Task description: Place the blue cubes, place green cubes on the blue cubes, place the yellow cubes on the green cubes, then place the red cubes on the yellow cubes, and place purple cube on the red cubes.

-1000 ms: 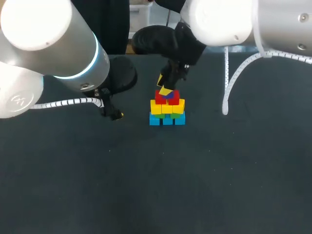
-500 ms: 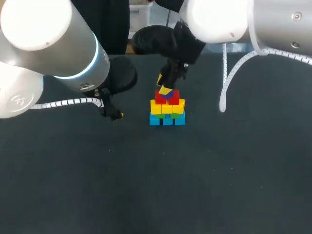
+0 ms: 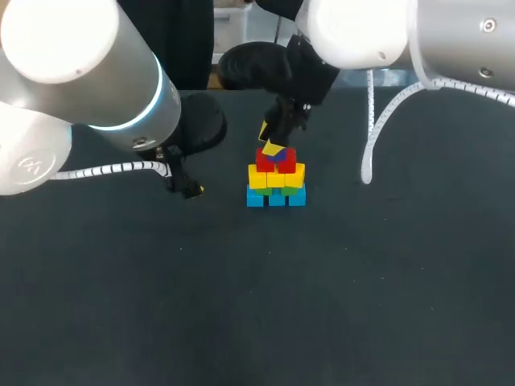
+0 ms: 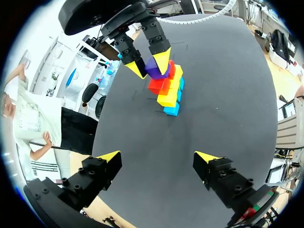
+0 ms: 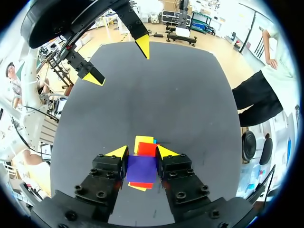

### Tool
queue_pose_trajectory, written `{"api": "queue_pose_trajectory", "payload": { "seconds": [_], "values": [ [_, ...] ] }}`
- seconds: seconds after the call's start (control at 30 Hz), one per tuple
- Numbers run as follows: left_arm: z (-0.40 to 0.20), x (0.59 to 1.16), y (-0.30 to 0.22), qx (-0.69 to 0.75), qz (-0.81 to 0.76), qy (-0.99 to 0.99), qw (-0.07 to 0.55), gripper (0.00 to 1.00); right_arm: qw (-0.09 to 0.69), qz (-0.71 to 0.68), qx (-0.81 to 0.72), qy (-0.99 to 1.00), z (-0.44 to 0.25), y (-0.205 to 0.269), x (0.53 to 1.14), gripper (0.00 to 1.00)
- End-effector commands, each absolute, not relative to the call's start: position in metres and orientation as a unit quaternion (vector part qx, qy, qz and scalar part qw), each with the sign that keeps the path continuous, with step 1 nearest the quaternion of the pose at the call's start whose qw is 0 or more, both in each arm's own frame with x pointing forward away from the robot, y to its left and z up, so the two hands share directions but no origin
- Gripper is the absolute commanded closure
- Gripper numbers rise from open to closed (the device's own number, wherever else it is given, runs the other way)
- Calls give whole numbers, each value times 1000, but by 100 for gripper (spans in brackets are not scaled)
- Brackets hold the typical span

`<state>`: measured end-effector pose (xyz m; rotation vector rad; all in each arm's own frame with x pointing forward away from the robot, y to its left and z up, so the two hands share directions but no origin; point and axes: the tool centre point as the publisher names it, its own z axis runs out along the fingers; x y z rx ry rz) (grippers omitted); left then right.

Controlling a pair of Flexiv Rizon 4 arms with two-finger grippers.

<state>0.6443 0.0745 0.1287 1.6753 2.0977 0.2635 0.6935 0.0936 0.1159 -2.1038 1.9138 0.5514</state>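
Right, nearest to me my left gripper (image 4: pixel 157 156) hangs with its fingers spread and nothing between them, well apart from the tower, off to its left. The tower itself has blue cubes (image 4: pixel 172 110) on the black table (image 3: pixel 241 305), green cubes (image 3: pixel 290 190) on those, then yellow cubes (image 5: pixel 143 139), then red cubes (image 5: pixel 146 148). On the tower's top sits the purple cube (image 5: pixel 141 168), seemingly touching the red ones, with my right gripper (image 5: pixel 141 153) clamped on it from two sides. I judge this the last step, placing purple. Next calls for parting those fingers gently and rising straight up, so neither tip drags the tower askew.
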Motion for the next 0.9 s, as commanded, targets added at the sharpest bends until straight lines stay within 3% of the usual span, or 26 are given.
{"api": "queue_pose_trajectory", "payload": {
  "seconds": [0.03, 0.1, 0.13, 0.17, 0.5, 0.63, 0.9],
  "values": [
    [129, 645, 74, 606, 95, 759, 219, 0, 122, 189, -720, 657, 116, 92, 694, 53],
    [129, 645, 74, 606, 95, 759, 219, 0, 121, 189, -720, 657, 116, 92, 694, 52],
    [129, 645, 74, 606, 95, 759, 219, 0, 121, 189, -720, 657, 116, 92, 694, 12],
    [129, 645, 74, 606, 95, 759, 219, 0, 120, 190, -719, 657, 116, 92, 694, 0],
    [129, 645, 74, 606, 95, 759, 219, 0, 135, 185, -713, 663, 122, 88, 698, 0],
    [129, 645, 74, 606, 95, 759, 219, 0, 186, 166, -690, 679, 141, 71, 707, 0],
    [129, 645, 74, 606, 95, 759, 219, 0, 186, 166, -690, 679, 141, 71, 707, 0]
  ]
}}
